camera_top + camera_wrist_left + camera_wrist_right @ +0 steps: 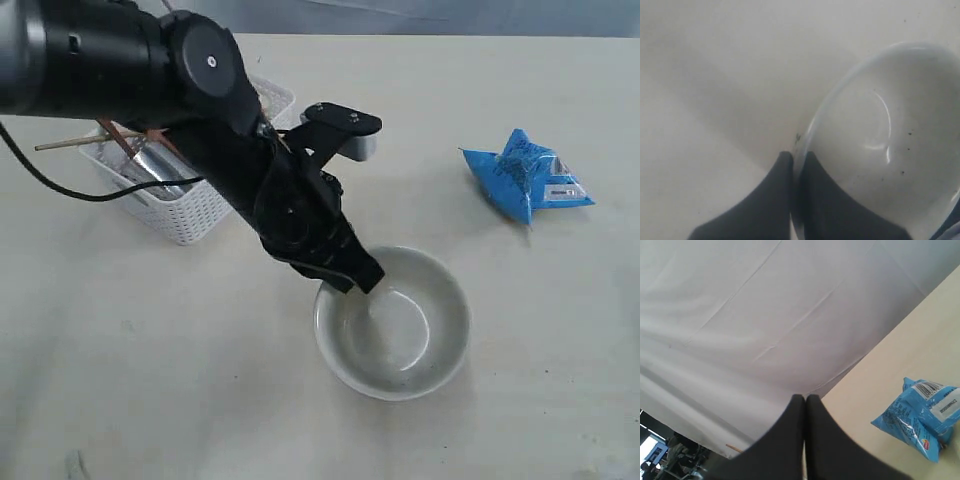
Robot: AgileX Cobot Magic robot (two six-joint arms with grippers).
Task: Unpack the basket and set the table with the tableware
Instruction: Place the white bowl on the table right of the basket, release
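One bowl is out of the basket, pinched at its rim by the left hand.

The left hand point(352, 276) is closed almost fully across the near rim of the off-white bowl point(395, 325), with one finger inside the wall and one outside. This grip suits a thin-walled vessel too wide to span. The bowl is held above the bench point(150, 390), well apart from the white basket point(195, 215). This looks like the placing step, with release not yet made. The basket lies behind the arm and holds what seems to be a steel cup point(160, 168), plus wooden chopsticks point(75, 145) overhanging its edge, so most of the unpacking remains. The right hand point(805, 400) is fully closed on nothing and aimed away from the work, toward a white backdrop point(765, 315). A blue snack packet point(530, 178) lies on the bench, apart from the bowl.
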